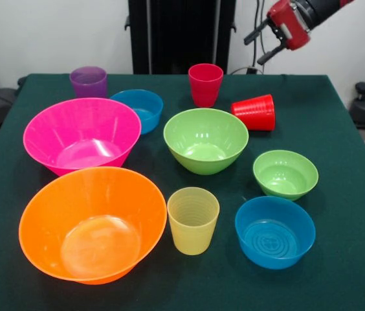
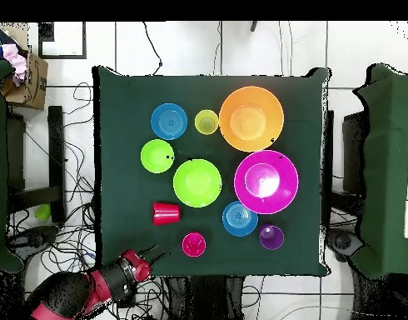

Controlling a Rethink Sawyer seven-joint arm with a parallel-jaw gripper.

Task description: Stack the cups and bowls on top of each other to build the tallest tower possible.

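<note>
Gripper hanging up off the far corner of the table, fingers spread wide, pinching nothing. Makes sense as a waiting pose: clear of all the plastic and free to drop on whichever piece goes first.

No tower yet, by the look of it. Ten pieces, all single, scattered over the green cloth, none nested.

- Orange bowl nearest the camera in the front view, with the hot pink bowl just behind. Rims very close, maybe touching, can't tell.
- Medium lime green bowl in the middle.
- Small lime green bowl and the near blue bowl off to one side of it.
- Far blue bowl tucked behind the pink one, beside the purple cup.
- Yellow cup upright between the orange bowl and the near blue bowl.
- Pinkish-red cup upright at the back.
- Bright red cup tipped over on its side, just beside the medium green bowl and among the closest pieces to the gripper.

Everything but that red cup sitting open side up, so probably easy to pinch by a rim. Would guess a grab round the body for the fallen one, or righting it first. Light, slick plastic too, so likely to skate away if nudged.
</note>
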